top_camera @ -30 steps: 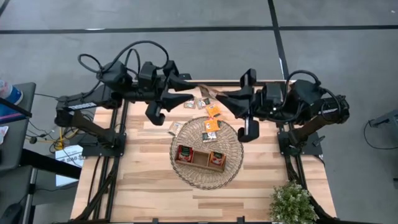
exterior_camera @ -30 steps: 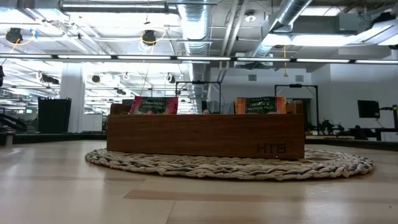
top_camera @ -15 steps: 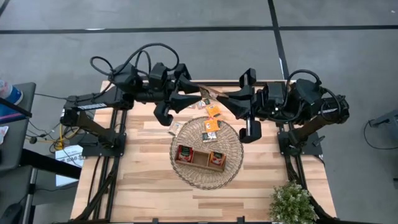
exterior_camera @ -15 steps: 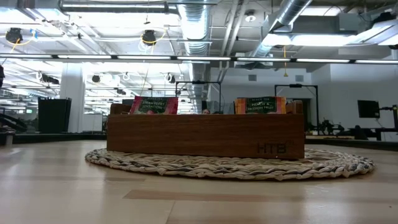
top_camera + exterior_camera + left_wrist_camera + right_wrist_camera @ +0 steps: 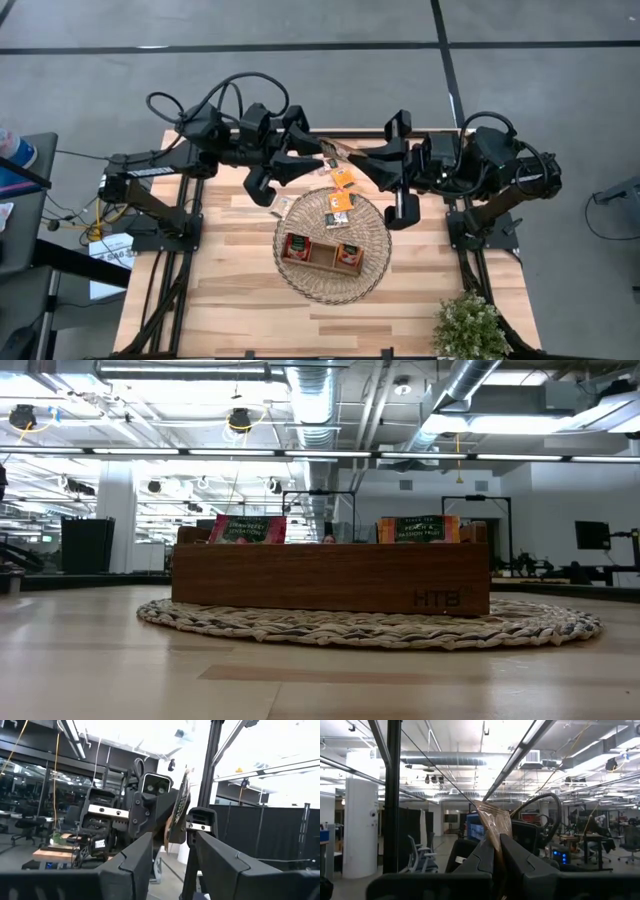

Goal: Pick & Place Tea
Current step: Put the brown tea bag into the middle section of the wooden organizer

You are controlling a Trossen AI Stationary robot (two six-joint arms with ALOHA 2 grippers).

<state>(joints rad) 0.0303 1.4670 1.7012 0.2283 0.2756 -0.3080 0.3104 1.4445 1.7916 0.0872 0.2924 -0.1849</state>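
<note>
My right gripper [image 5: 347,156] is shut on one pale tea sachet [image 5: 492,826], held in the air over the table's far middle. My left gripper [image 5: 320,152] faces it, open. Its fingers [image 5: 142,847] stand on either side of the sachet's free end [image 5: 178,812]; I see no touch. Loose sachets lie on the table: an orange one [image 5: 343,178] and some pale ones [image 5: 283,206]. Another orange one [image 5: 340,200] lies on the wicker basket [image 5: 300,280]. Red [image 5: 296,245] and orange [image 5: 349,255] sachets stand in the wooden tray [image 5: 322,252]. My right gripper pinches the sachet's near edge [image 5: 496,842] between its two fingers. The fingers lie level and come from the table's right side. The sachet sticks out past the fingertips toward my left gripper, upright on edge and lifted clear of the table.
The tray [image 5: 330,590] sits on the flat wicker basket [image 5: 370,628] at the table's middle, with sachets [image 5: 247,528] [image 5: 418,528] standing in its end compartments. A green plant [image 5: 470,325] stands at the near right corner. Bare wood lies at the near left.
My left gripper has moved a little toward the table's right edge, closer to my right gripper, and now has its open fingers around the held sachet's free end. My right gripper and the sachet have kept still.
</note>
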